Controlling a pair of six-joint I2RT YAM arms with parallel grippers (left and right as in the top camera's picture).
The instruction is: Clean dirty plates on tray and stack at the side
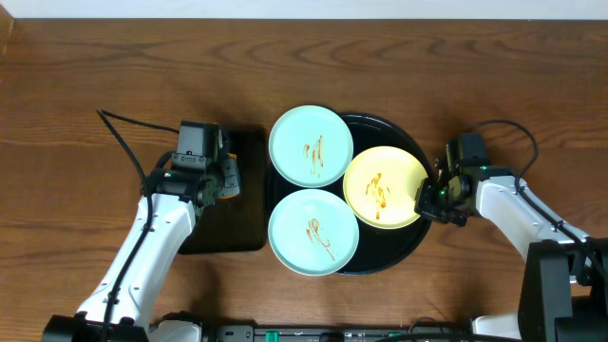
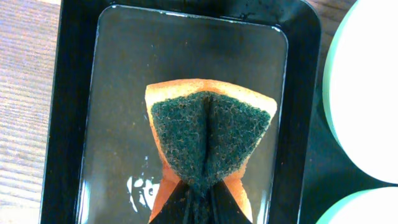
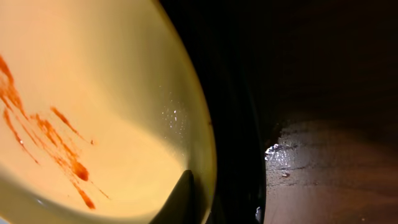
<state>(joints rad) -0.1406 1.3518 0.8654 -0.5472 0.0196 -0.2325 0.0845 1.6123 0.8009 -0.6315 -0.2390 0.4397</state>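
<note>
The left claw (image 2: pixel 199 208) was closed on a sponge (image 2: pixel 211 134), pinching it so that its green scouring face creased down the middle. It hung above the wet rectangular tray (image 2: pixel 68 124).

All three plates sat on the round black tray (image 1: pixel 397 249). The two mint plates (image 1: pixel 311 145) (image 1: pixel 313 231) overhung its left rim, and the yellow plate (image 1: pixel 383 187) lay to the right. Each was streaked with orange-brown sauce.

The right claw (image 1: pixel 429 198) was at the yellow plate's outer edge. Its wrist view showed one dark fingertip (image 3: pixel 181 196) lying just inside the rim. The other finger was out of view, so I cannot tell whether it was clamped there or only straddling the edge.

The plates looked stiff, light and glossy, and likely slippery once wet. The raised rim seemed the sensible hold, with one finger inside and one beneath.

Much of the right wrist view was lost in shadow. The mint plates hid the tray's left part.
</note>
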